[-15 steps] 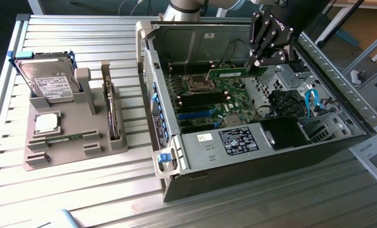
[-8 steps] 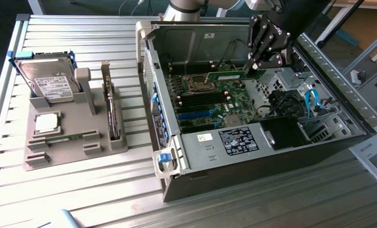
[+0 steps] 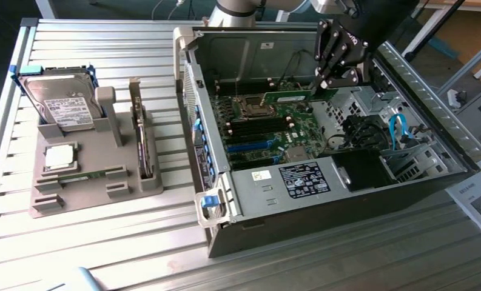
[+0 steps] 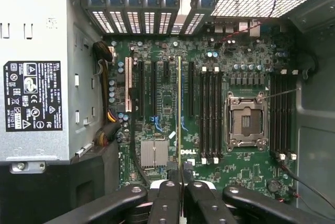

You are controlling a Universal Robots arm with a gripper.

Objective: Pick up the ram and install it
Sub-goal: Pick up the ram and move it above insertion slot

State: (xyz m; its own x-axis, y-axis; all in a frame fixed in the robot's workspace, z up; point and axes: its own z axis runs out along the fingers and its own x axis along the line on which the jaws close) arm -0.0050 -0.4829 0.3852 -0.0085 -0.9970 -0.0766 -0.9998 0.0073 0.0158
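The ram point(image 3: 290, 96), a thin green stick, hangs level above the motherboard point(image 3: 282, 136) inside the open computer case point(image 3: 224, 182). My gripper point(image 3: 326, 85) is shut on one end of it. From the wrist view the ram point(image 4: 179, 109) appears edge-on as a narrow line running out from between my fingertips point(image 4: 168, 190), with my gripper point(image 4: 181, 185) over the board. Black memory slots point(image 4: 209, 114) lie beside it, next to the open processor socket point(image 4: 246, 122). A second group of slots point(image 4: 282, 114) sits past the socket.
A grey fixture tray point(image 3: 78, 188) on the exterior view's left carries a hard drive point(image 3: 62, 103) and a square processor chip point(image 3: 60, 156). The power supply point(image 3: 305, 179) and blue cables point(image 3: 398, 130) crowd the case. The case walls point(image 3: 193, 97) rise around the board.
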